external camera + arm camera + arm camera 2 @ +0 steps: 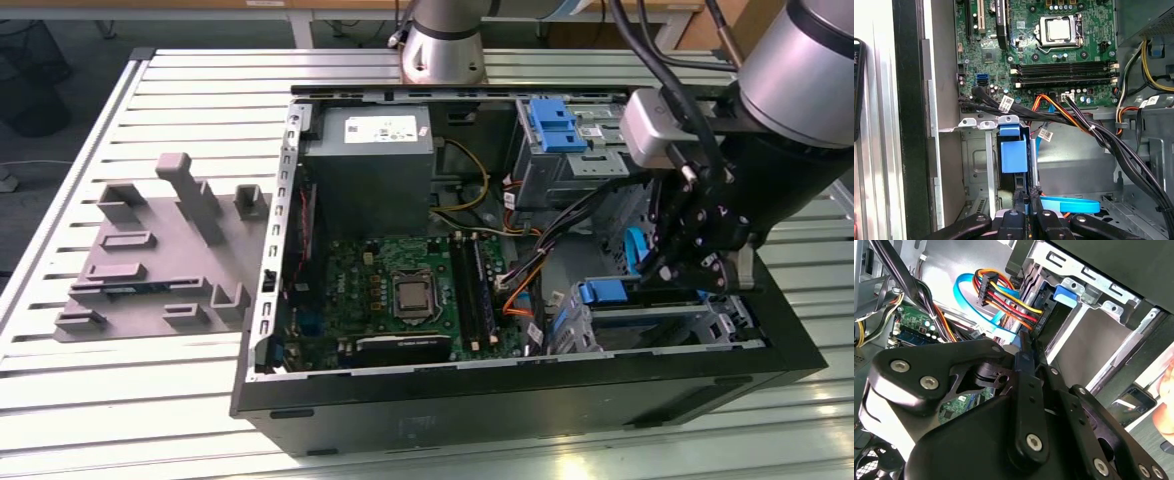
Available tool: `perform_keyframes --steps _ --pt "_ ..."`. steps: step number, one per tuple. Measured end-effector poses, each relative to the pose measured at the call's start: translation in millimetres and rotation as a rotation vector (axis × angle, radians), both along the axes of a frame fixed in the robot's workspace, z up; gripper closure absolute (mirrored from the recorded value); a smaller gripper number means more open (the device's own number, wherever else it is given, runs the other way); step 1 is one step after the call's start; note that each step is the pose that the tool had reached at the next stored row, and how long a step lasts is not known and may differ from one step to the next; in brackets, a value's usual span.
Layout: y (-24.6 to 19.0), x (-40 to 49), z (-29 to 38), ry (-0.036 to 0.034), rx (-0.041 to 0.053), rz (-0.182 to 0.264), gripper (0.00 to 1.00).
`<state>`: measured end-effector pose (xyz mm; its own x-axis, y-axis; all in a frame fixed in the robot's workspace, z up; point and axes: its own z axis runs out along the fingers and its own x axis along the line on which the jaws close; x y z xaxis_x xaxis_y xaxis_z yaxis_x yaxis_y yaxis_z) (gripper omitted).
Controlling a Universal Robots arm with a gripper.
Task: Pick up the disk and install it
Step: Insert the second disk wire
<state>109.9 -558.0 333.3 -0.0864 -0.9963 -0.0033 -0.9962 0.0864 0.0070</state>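
In the exterior view, an open computer case is seen lying on a slatted metal bench, toward the bench's edge at the exterior view's right. The gripper is lowered into the case near its wall on the exterior view's right, over a metal drive cage. A blue part, judged to be the frame of the disk, is seen edge-on just beside the gripper. A grey power-supply box is set at the far end of the case and a motherboard on its floor. A second blue bracket is seen at the far corner.

In the second wrist view, the black linkages of the gripper are drawn in toward a thin dark edge at their tip, and the cage lies just beyond, beside a bundle of coloured cables.

In the first wrist view, the fingers are closed together on a thin upright edge, taken to be the disk with its blue frame, standing in the mouth of the cage.

The disk is judged to be stiff, fairly dense, smooth-sided and sensitive to knocks. A hold on the frame's edges, away from the label face and connector, is judged safest, and the nearby cables could snag.
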Motion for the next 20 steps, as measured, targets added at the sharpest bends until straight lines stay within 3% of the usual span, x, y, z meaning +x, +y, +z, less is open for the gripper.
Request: perform_keyframes --steps 11,13,14,20 --pt "-0.2 0.6 -1.7 0.0000 0.0000 -0.003 0.84" --pt "-0.2 0.6 -1.8 0.0000 0.0002 -0.003 0.83" --pt "-0.2 0.7 -1.8 0.0000 0.0003 -0.003 0.77" --pt "-0.2 0.7 1.2 0.0000 0.0005 -0.003 0.77"
